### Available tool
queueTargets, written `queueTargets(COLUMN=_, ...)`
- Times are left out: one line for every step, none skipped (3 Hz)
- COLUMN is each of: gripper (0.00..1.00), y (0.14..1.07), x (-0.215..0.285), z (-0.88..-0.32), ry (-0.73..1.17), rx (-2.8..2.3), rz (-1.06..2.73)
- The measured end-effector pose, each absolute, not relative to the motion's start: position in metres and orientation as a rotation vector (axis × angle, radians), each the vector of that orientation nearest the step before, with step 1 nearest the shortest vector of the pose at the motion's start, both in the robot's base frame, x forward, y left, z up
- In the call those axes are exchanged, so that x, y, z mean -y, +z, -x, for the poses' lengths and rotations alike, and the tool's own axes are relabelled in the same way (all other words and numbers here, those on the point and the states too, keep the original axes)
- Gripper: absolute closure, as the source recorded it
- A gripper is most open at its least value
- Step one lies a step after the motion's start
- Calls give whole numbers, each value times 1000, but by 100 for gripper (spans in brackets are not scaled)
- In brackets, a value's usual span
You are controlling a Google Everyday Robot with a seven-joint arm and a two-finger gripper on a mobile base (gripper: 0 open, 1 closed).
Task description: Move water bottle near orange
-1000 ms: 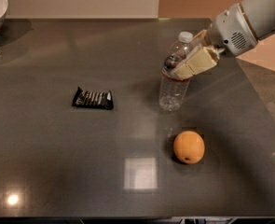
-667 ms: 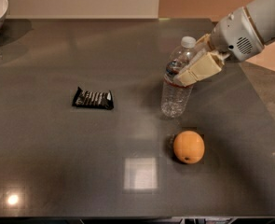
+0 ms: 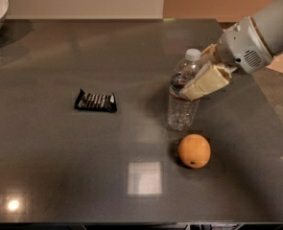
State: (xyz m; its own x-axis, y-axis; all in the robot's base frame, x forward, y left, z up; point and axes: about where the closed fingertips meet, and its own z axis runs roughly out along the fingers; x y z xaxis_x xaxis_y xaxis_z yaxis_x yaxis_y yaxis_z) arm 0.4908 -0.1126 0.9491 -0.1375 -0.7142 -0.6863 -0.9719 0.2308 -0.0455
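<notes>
The water bottle (image 3: pixel 182 111) stands upright in the gripper (image 3: pixel 194 80), whose tan fingers (image 3: pixel 206 83) are opening at its label band. Its base seems to rest on the table (image 3: pixel 59 166). The orange (image 3: pixel 194 150) lies just below the gripper, near the bottle but apart. A black snack wrapper (image 3: pixel 96 101) lies well left of the gripper.

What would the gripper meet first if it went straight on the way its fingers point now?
The gripper is opening at the water bottle, so that comes first. Past it, the line seems to reach the table, missing the orange; depth is unclear.
</notes>
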Motion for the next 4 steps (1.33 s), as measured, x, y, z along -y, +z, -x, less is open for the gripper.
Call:
queueTargets(gripper=37, y=941, x=112, z=-487, ry=554, rx=-1918, rz=1555)
queueTargets(gripper=14, y=936, x=110, z=-485, ry=555, rx=-1913, rz=1559)
queueTargets(gripper=0, y=934, x=112, z=-484, ry=557, rx=-1911, rz=1558)
queueTargets(gripper=0, y=934, x=112, z=-484, ry=557, rx=-1911, rz=1558)
